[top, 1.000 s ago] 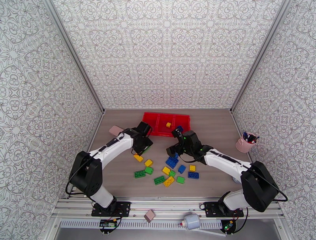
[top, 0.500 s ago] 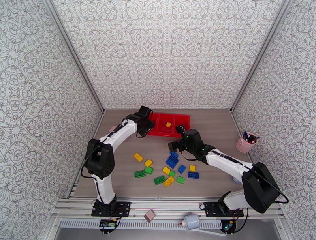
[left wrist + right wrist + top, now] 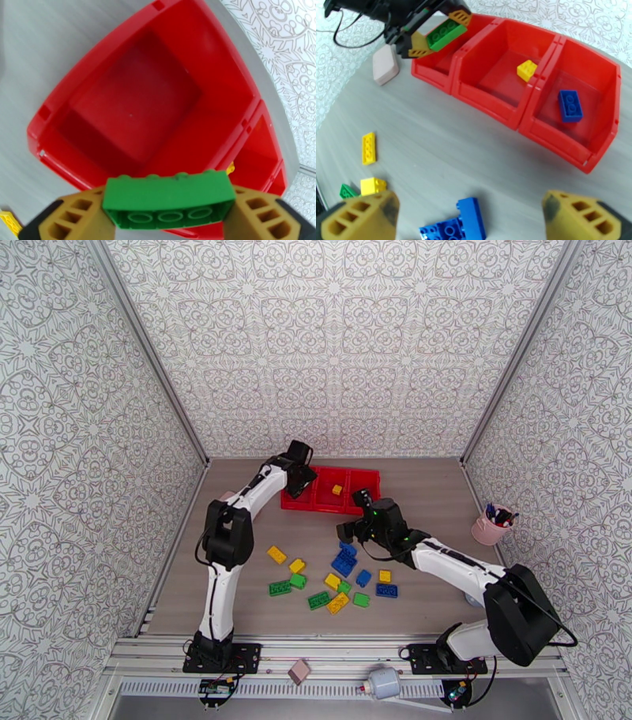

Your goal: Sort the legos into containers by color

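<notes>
The red three-compartment tray point(image 3: 332, 509) stands at the back of the table. My left gripper point(image 3: 168, 215) hangs over the near rim of its left compartment point(image 3: 134, 98), shut on a green lego point(image 3: 168, 197) that spans its fingers point(image 3: 416, 46). From the right wrist, that green lego point(image 3: 445, 34) shows above the tray's left end. A yellow lego point(image 3: 527, 70) lies in the middle compartment and a blue lego point(image 3: 570, 105) in the right one. My right gripper point(image 3: 472, 213) is open, low over blue legos point(image 3: 450, 227) in front of the tray. Several loose legos point(image 3: 336, 581) lie mid-table.
A pink rounded block point(image 3: 385, 65) lies left of the tray, near the left arm. A pink pen cup point(image 3: 490, 526) stands at the right edge. Patterned walls close in the table on three sides. A yellow lego point(image 3: 368, 148) lies apart on the left.
The left arm has swung from the loose pile back and up to the tray's left compartment, carrying the green lego. The right gripper has shifted slightly and stays open.
</notes>
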